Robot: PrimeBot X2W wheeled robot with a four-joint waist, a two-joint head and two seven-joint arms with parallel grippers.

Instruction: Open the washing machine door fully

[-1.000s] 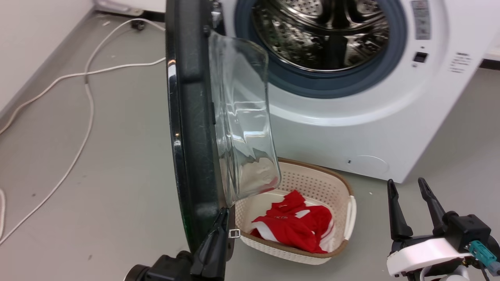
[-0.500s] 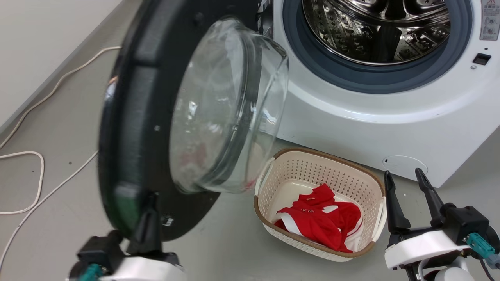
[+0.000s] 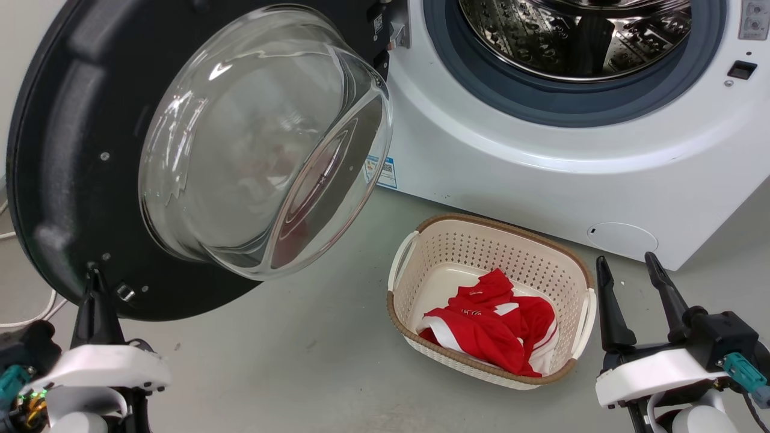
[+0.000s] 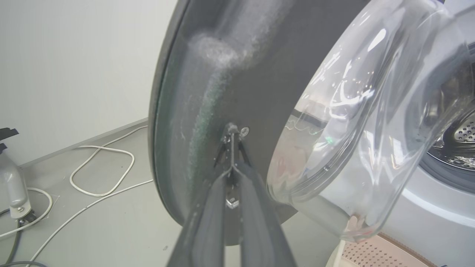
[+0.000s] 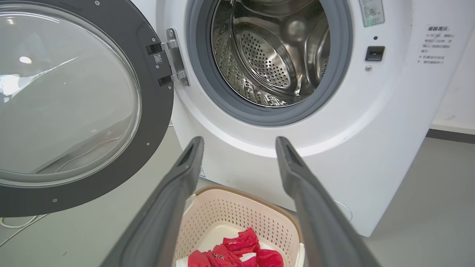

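Washing machine door (image 3: 198,156): one, standing wide open in the upper left of the head view. It hangs on its hinge (image 5: 174,55) at the left edge of the drum opening. Its black inner face and clear glass bowl face the camera. In the right wrist view the door (image 5: 66,96) takes up the left side, well clear of the opening.

Drum (image 3: 571,36): one, steel, fully exposed at upper centre, with one grey rubber ring (image 3: 541,108) around it.

Left gripper (image 3: 95,282): lower left of the head view, at the door's bottom rim, just beside the small metal latch (image 3: 124,293). In the left wrist view the left gripper (image 4: 232,129) has its jaws drawn together, the tips meeting against the door's inner face. No hold on anything is evident.

Right gripper (image 3: 625,261): lower right, apart from the machine and near the basket's right end. Its jaws are spread wide and hold nothing, as the right wrist view (image 5: 239,142) confirms.

Basket (image 3: 577,270): one, cream with a brown rim, on the grey floor (image 3: 301,361) in front of the machine. It holds red and white clothing (image 3: 487,328); the number of pieces cannot be told.

White cable (image 4: 100,174): loops on the floor at the left of the left wrist view.
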